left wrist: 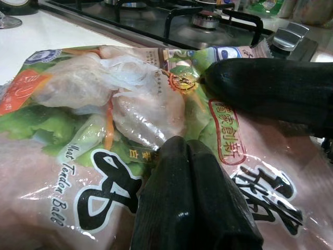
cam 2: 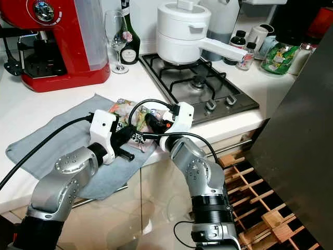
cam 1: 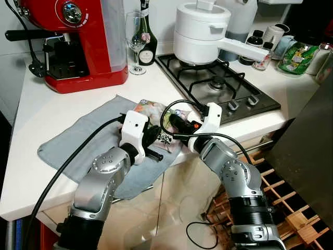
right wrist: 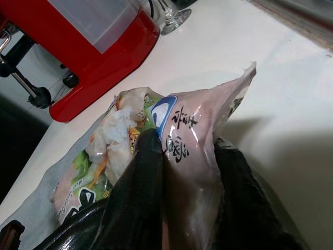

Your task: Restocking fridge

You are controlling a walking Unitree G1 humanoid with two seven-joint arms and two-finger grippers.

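The right tool (right wrist: 179, 208) pinches one end of the meatball bag (left wrist: 156, 120). The left tool (left wrist: 195, 208), fingers pressed together, rests on the bag's face. The bag lies on a grey cloth (cam 1: 78, 140) at the white surface's (cam 1: 62, 104) near edge, just left of the hob (cam 1: 218, 83).

A plastic food bag (left wrist: 104, 156) carries the English words "Meat Tendon Ball" at the lower left of the frame, beside large black Chinese characters that cannot be read clearly.
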